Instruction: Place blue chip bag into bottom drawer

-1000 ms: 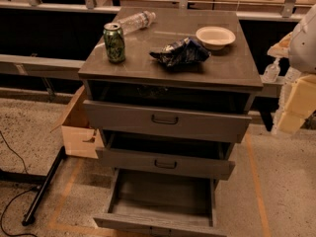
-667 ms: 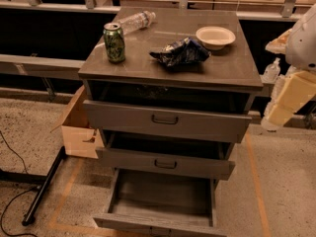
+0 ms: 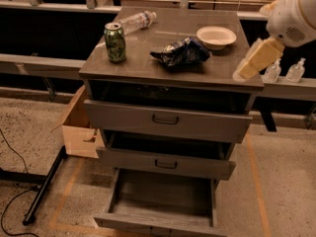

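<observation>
The blue chip bag (image 3: 181, 52) lies crumpled in the middle of the grey cabinet top (image 3: 148, 65), between a green can (image 3: 115, 42) and a white bowl (image 3: 216, 36). The bottom drawer (image 3: 163, 220) is pulled open, and its grey floor is bare. My gripper (image 3: 256, 59) hangs from the white arm (image 3: 296, 16) over the right front corner of the cabinet top, to the right of the bag and apart from it. It holds nothing that I can see.
A clear plastic bottle (image 3: 137, 20) lies at the back left of the top. The two upper drawers (image 3: 165, 120) stand slightly out. A cardboard box (image 3: 79, 127) and a black stand leg (image 3: 44, 186) are at the left. Small bottles (image 3: 296, 70) stand at the right.
My gripper has moved to the left, from beside the cabinet's right side to over the right front corner of its top. Nothing on the cabinet has moved.
</observation>
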`<state>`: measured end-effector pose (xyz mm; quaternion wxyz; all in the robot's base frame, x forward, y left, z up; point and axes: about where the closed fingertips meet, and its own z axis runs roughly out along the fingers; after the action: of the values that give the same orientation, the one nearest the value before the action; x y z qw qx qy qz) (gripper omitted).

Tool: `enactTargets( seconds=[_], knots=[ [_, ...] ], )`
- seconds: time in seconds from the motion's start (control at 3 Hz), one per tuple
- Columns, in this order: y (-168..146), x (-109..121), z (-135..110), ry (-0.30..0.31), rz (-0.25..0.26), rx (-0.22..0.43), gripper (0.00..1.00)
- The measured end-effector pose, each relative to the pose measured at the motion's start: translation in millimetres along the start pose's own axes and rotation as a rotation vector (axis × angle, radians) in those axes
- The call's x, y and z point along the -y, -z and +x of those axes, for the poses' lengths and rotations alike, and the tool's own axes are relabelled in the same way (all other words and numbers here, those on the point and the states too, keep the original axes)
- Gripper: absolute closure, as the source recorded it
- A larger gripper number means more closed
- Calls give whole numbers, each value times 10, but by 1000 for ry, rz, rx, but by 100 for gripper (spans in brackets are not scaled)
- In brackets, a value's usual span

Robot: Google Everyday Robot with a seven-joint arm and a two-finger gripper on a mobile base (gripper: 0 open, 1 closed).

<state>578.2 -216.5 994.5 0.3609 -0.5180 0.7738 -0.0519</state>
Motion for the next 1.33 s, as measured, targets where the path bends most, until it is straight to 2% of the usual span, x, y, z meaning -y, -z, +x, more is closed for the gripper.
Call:
enactTargets(
  seconds=[0.33, 0.67, 1.0, 1.33],
  knots=[
    [-287, 546, -262, -18, 122, 33, 0],
    [-722, 902, -710, -4, 193, 35, 0],
    [-794, 894, -839, 12, 192, 38, 0],
    [-964, 813, -697, -2, 168, 20, 0]
  ],
)
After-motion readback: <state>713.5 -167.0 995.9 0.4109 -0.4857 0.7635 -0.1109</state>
